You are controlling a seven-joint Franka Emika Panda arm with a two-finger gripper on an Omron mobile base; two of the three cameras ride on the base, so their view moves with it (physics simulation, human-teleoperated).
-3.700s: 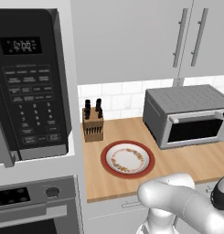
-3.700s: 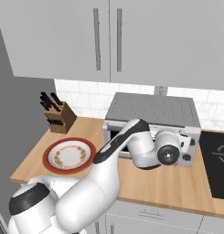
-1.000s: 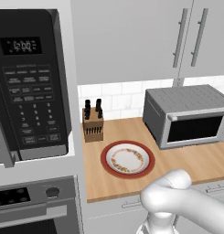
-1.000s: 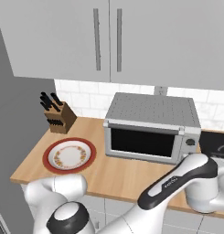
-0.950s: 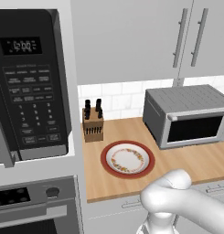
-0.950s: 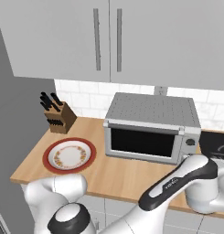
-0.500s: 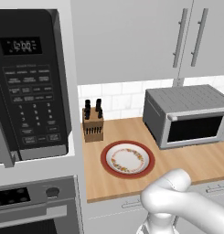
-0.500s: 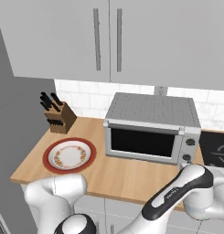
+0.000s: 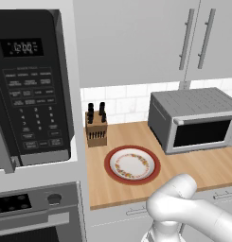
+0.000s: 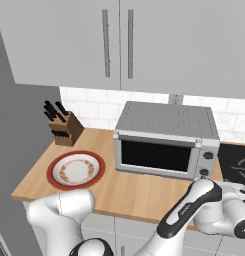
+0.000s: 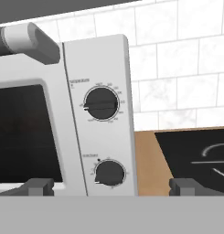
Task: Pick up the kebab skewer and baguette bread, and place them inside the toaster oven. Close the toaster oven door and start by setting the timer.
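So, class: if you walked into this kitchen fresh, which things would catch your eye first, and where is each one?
First the grey toaster oven on the wooden counter, its door shut, with two knobs stacked on its right panel. To its left lies a red-rimmed plate with no food on it, and behind that a knife block against the tiled wall. The open gripper faces the knobs.

grey cabinets (image 9: 136,42) fill the top of the frame, white tile wall (image 9: 122,97) mid-frame, wooden surface (image 9: 193,165) lower right.
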